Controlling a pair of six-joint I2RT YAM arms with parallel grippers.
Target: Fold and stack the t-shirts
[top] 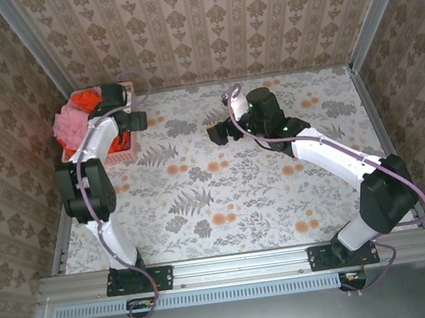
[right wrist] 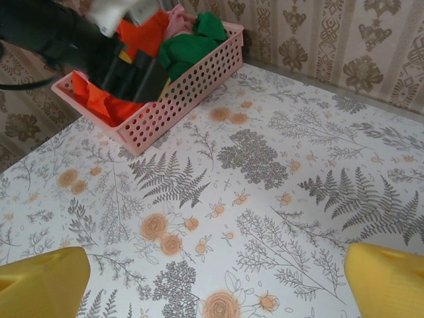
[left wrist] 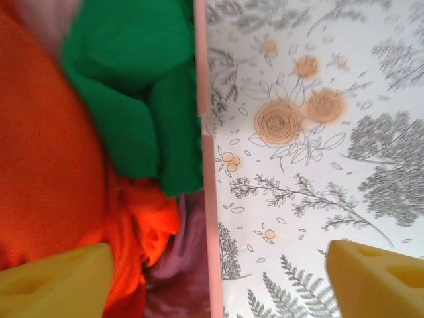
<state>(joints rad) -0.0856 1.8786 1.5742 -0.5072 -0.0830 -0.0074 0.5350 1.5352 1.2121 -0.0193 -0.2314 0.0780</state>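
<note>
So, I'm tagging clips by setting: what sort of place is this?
Probably a robot test cell: wallpapered panels in a metal frame enclose a floral table, with the left arm and right arm bolted at its near edge.

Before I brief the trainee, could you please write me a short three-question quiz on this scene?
1. True or false: the green shirt lies inside the basket.
2. Fill in: the right claw hangs over the table with its jaws ___.
3. Pick one: in the wrist view, what runs between the left claw's fingers?
A. the basket's wall
B. a folded stack
C. a hanger

Key: 1 true; 2 open; 3 A.
</note>
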